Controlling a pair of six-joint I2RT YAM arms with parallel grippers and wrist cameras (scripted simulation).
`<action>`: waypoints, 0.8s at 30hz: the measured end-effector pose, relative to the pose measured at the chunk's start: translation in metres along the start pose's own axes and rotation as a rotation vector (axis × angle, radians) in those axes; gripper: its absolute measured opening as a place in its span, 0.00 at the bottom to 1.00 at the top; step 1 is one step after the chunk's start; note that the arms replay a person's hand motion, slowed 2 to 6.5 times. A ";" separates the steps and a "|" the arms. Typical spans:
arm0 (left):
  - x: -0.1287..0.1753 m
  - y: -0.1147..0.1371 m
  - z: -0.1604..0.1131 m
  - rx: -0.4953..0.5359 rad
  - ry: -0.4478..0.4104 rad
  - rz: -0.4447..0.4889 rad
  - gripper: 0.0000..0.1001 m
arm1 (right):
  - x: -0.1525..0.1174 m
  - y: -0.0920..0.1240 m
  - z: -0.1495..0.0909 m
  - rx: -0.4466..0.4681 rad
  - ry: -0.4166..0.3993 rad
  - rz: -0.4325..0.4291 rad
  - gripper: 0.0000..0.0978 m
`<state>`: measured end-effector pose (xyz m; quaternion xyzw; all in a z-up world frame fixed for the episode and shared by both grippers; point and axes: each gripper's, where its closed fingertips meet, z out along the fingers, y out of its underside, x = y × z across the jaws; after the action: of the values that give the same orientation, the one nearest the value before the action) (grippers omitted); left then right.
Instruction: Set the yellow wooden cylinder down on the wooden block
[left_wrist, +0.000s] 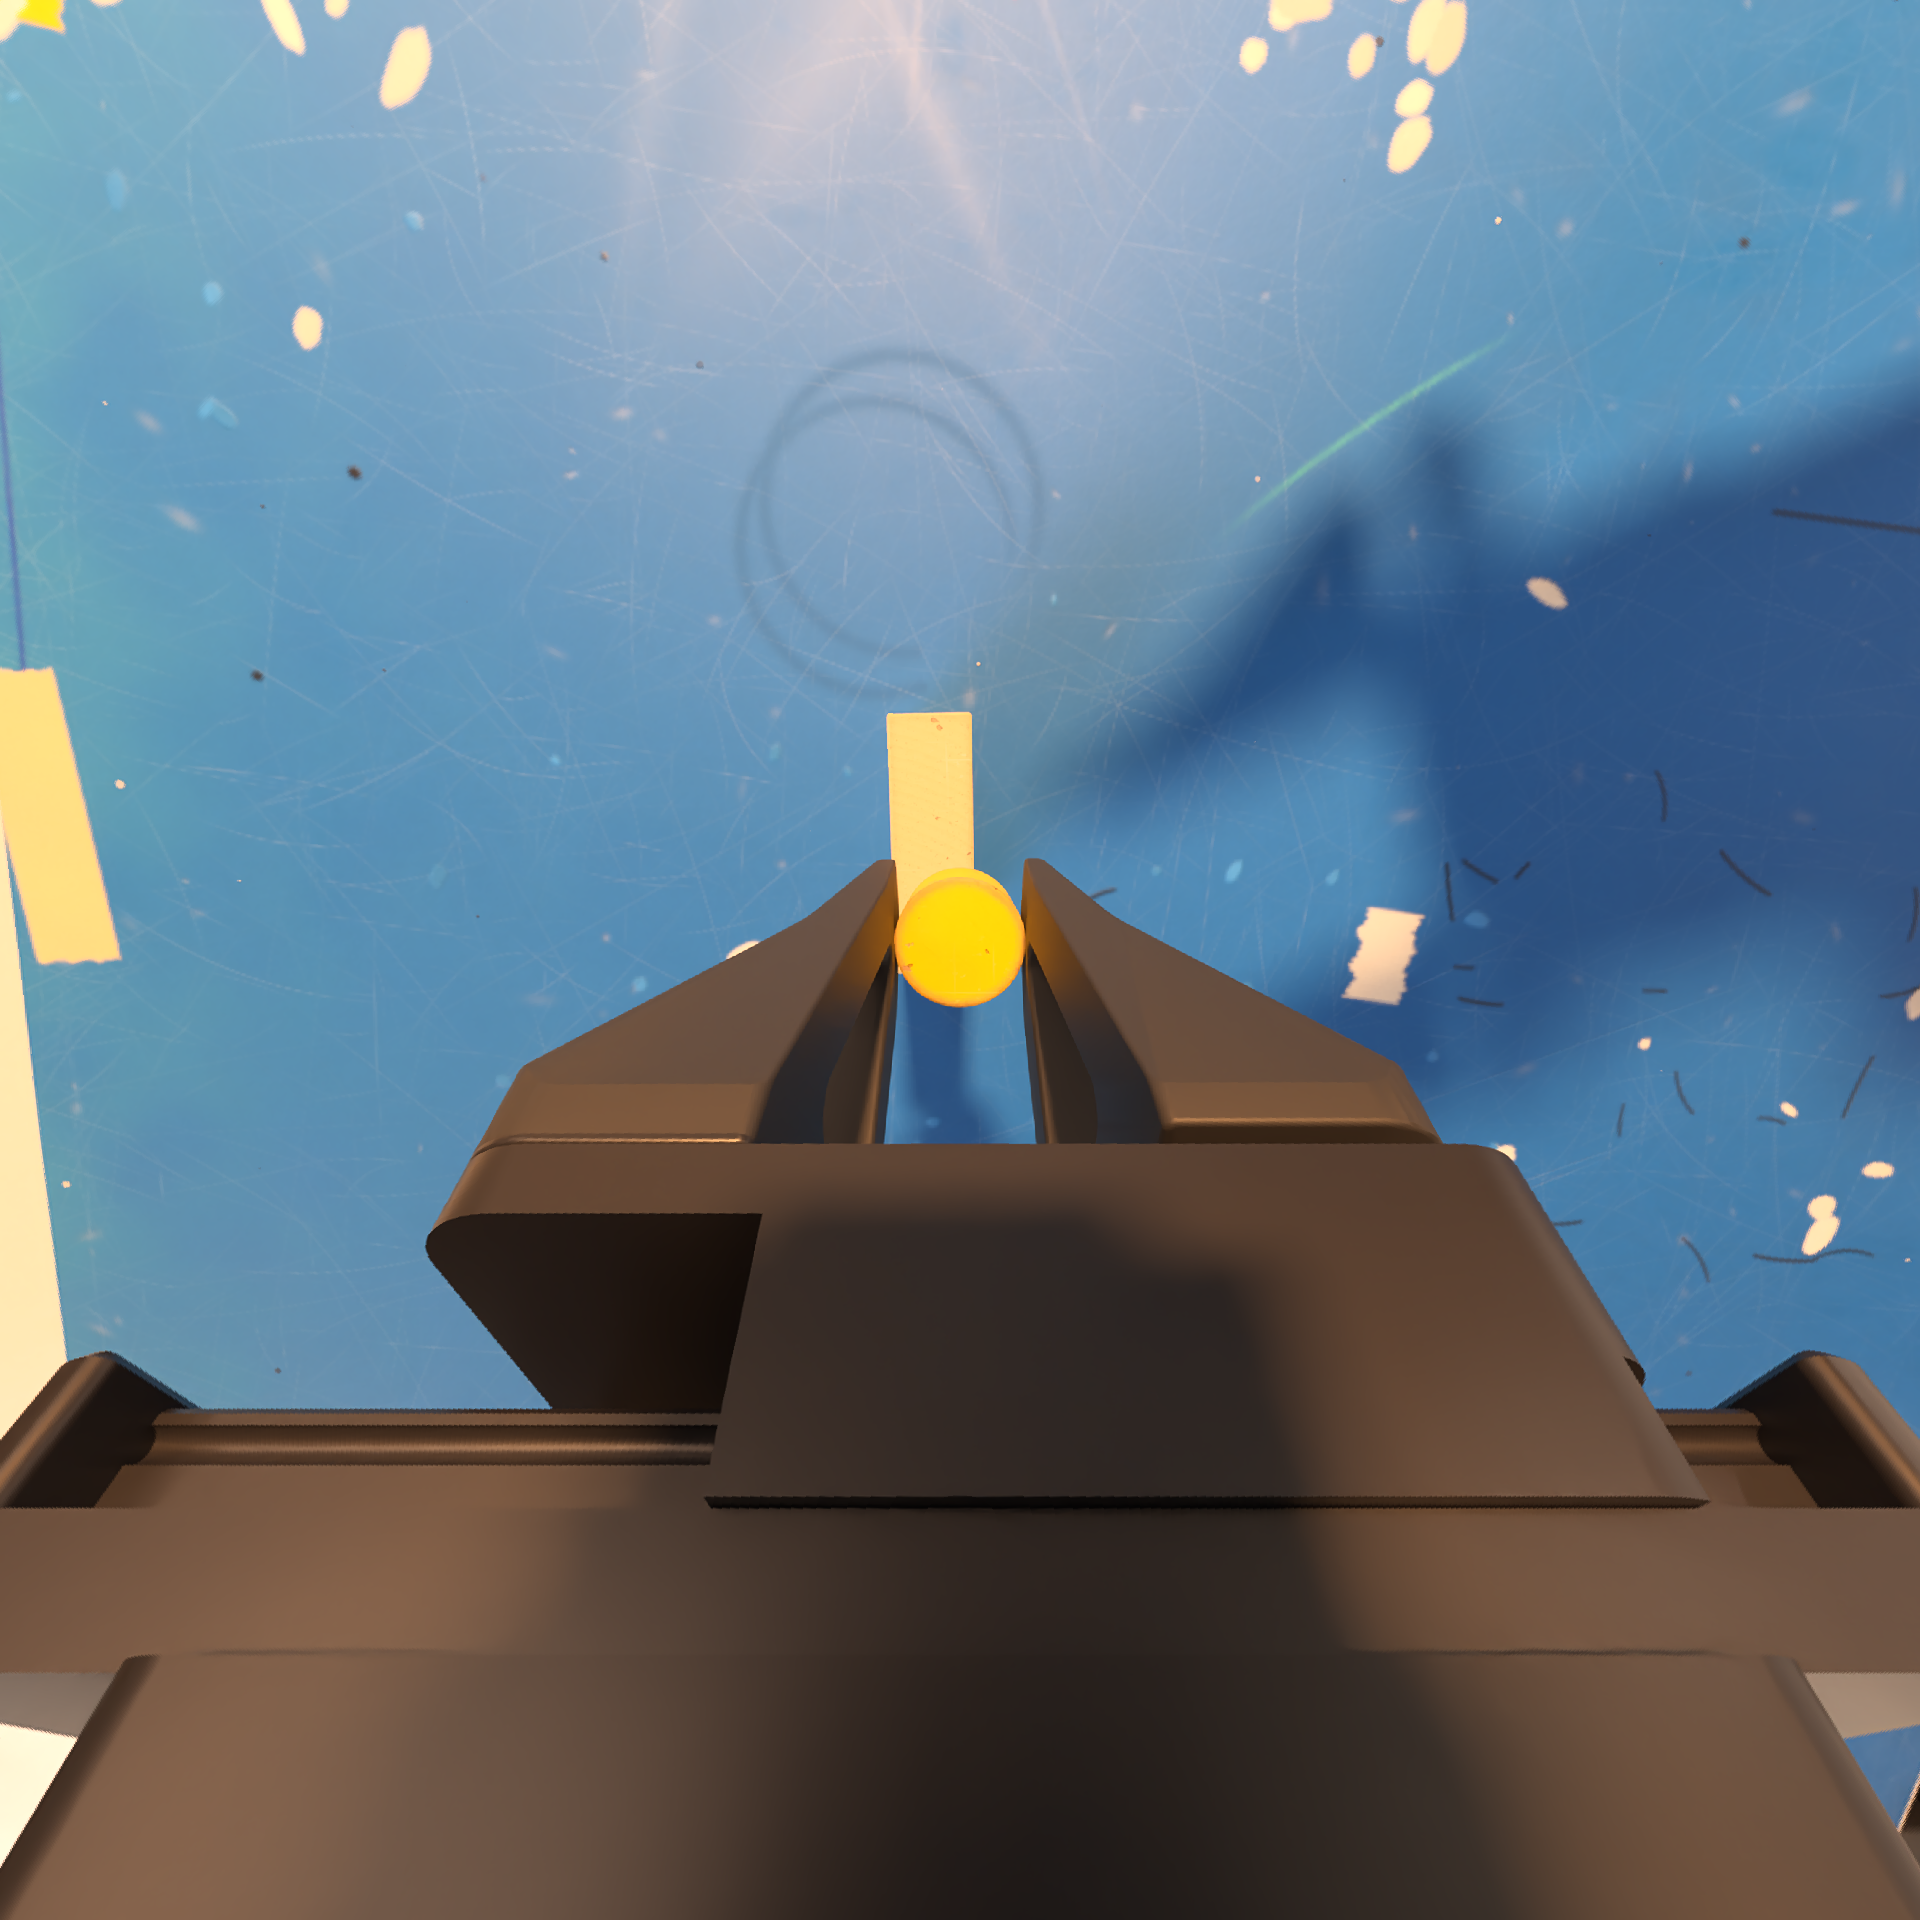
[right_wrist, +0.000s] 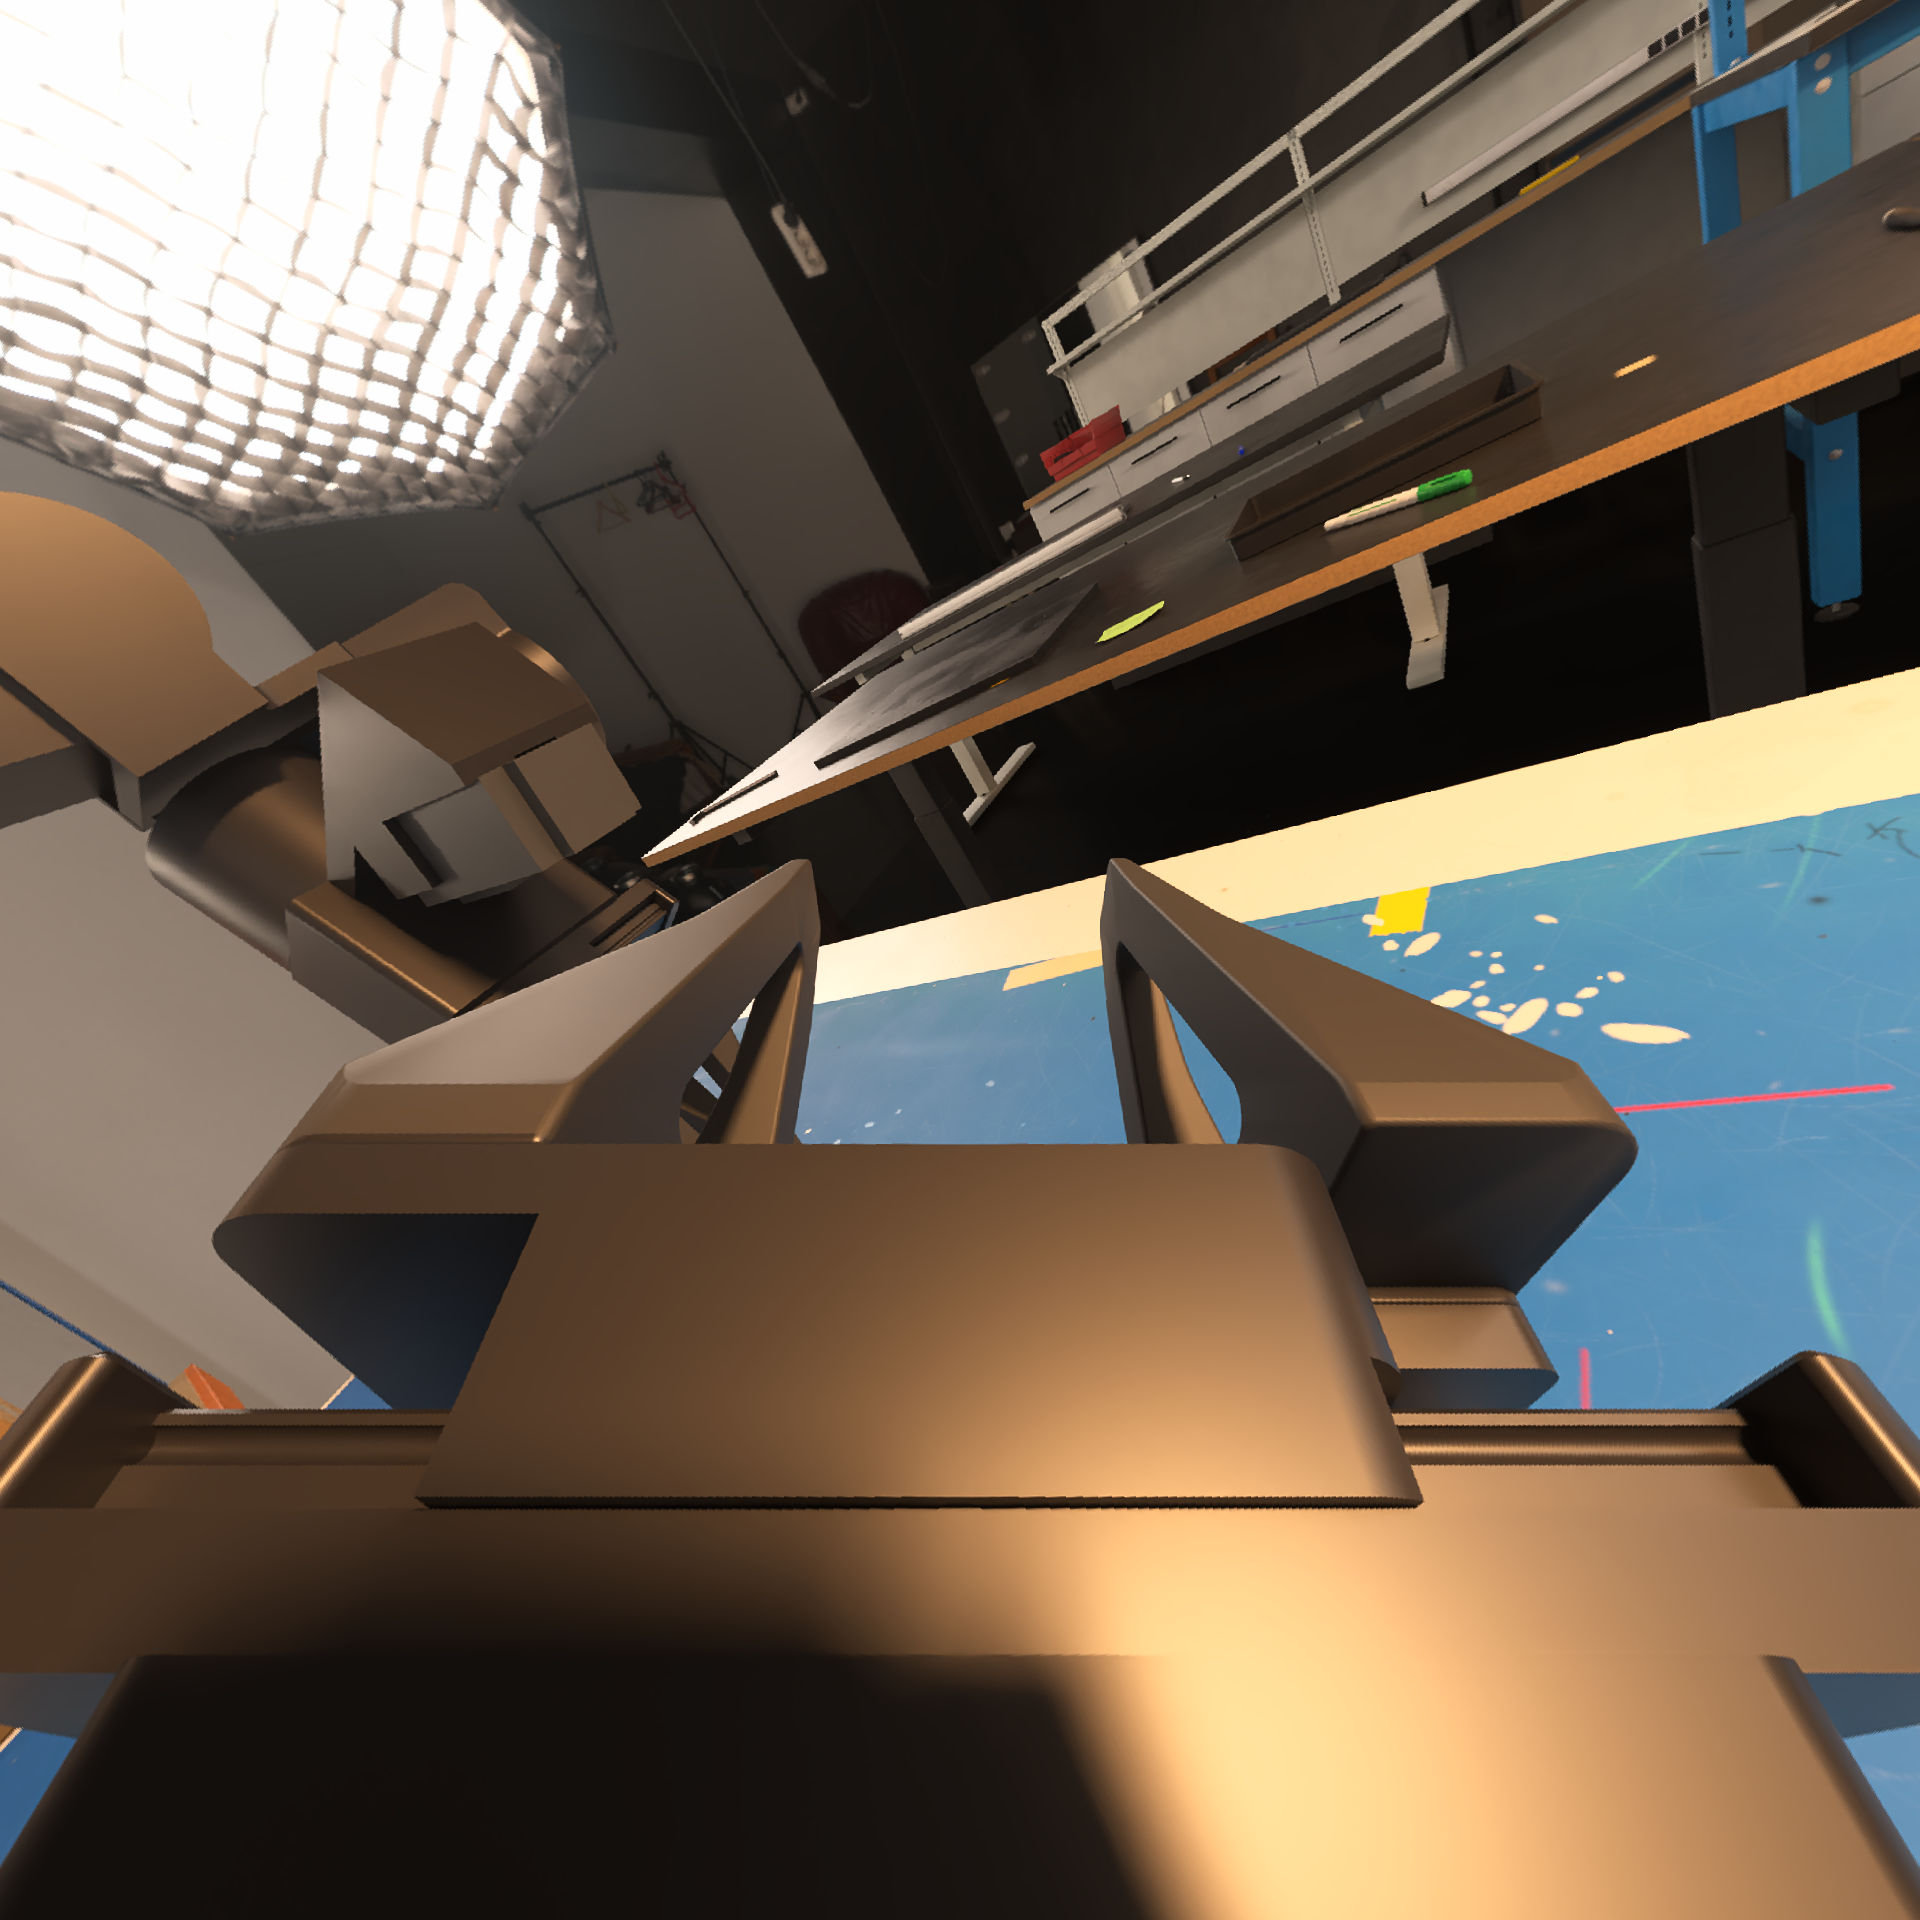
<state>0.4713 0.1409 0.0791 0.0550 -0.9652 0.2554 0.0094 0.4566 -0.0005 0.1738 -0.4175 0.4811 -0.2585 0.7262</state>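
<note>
In the left wrist view my left gripper (left_wrist: 959, 883) is shut on the yellow wooden cylinder (left_wrist: 959, 938); I see its round end face between the fingertips. A pale wooden block (left_wrist: 930, 790) lies on the blue table just beyond and below the cylinder, partly hidden by it. I cannot tell whether the cylinder touches the block. In the right wrist view my right gripper (right_wrist: 961, 883) is open and empty, raised and tilted toward the table's far edge. The left arm (right_wrist: 436, 769) shows at its left.
The blue scratched table top (left_wrist: 520, 520) has pale chipped patches and a strip of tape (left_wrist: 52, 816) at the left. A dark shadow falls across the right. Beyond the table edge (right_wrist: 1351, 821) stand workbenches and a bright lamp (right_wrist: 260, 239).
</note>
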 end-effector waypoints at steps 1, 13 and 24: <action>0.000 0.000 0.000 -0.002 0.001 0.001 0.20 | 0.000 0.000 0.000 -0.002 -0.001 0.000 0.47; -0.001 -0.002 0.005 -0.005 0.000 0.003 0.20 | -0.002 0.009 0.003 -0.032 -0.012 0.000 0.47; -0.002 -0.001 0.013 -0.006 0.006 -0.008 0.20 | -0.001 0.011 0.003 -0.043 -0.009 -0.003 0.47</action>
<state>0.4733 0.1333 0.0685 0.0581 -0.9657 0.2526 0.0133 0.4589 0.0074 0.1653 -0.4349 0.4825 -0.2473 0.7189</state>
